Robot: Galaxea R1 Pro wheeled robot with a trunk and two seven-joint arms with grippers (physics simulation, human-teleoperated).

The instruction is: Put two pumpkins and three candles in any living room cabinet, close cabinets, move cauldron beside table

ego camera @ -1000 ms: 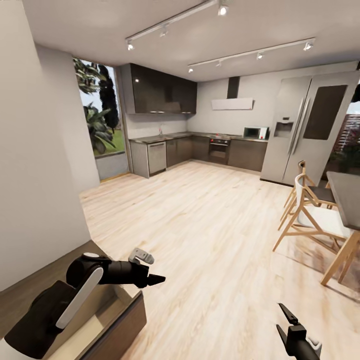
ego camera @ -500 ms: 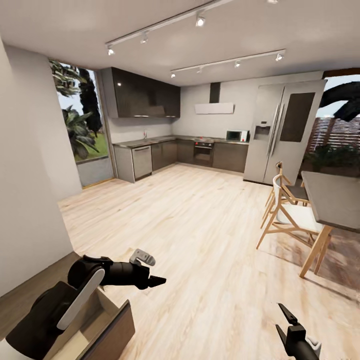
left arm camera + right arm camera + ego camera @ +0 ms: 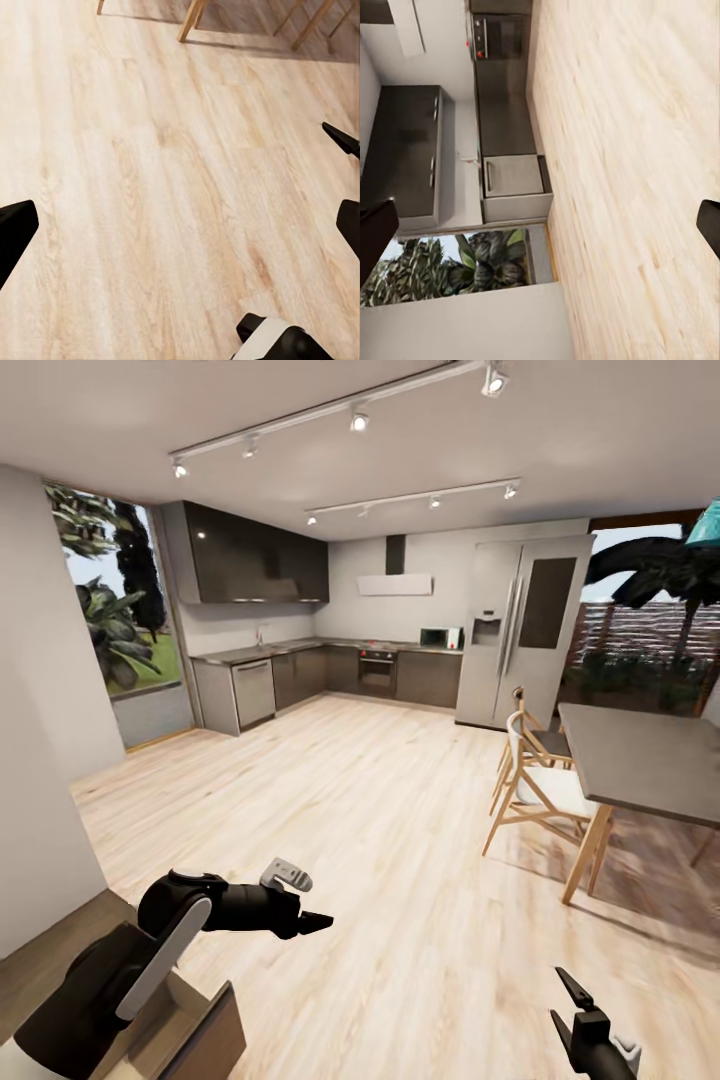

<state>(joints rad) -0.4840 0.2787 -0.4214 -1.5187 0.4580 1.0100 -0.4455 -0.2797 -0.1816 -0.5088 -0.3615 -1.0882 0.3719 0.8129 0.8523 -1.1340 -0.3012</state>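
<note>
**Operator:** Report both tools, then the scene, near to far from the open cabinet.

**Technician:** The left tool (image 3: 300, 920) hangs just beyond the cabinet (image 3: 205, 1030), over the plank floor (image 3: 400, 840). In the left wrist view its fingers (image 3: 15, 236) stand wide apart with nothing between them. The right tool (image 3: 572, 1000) is low on the far side of the floor from the cabinet; its fingers (image 3: 711, 225) are likewise apart and empty. The cabinet has one front standing open, showing a pale interior. Further off stands a dining tabletop (image 3: 640, 760) on wooden legs with pale chairs (image 3: 535, 785). Furthest from the cabinet are the refrigerator (image 3: 525, 630) and the dark kitchen cupboards (image 3: 250, 565).

**Operator:** Location of pumpkins and candles?

**Technician:** None can be made out. The visible part of the cabinet interior is too small to tell its contents.

**Operator:** Handling guidance?

**Technician:** By judgement only: the pumpkins are likely light and rigid; close across the ribbed belly, not the stem. The candles are likely smooth and may slip; grip mid-height across the cylinder. The open cabinet front should yield to a flat push.
</note>
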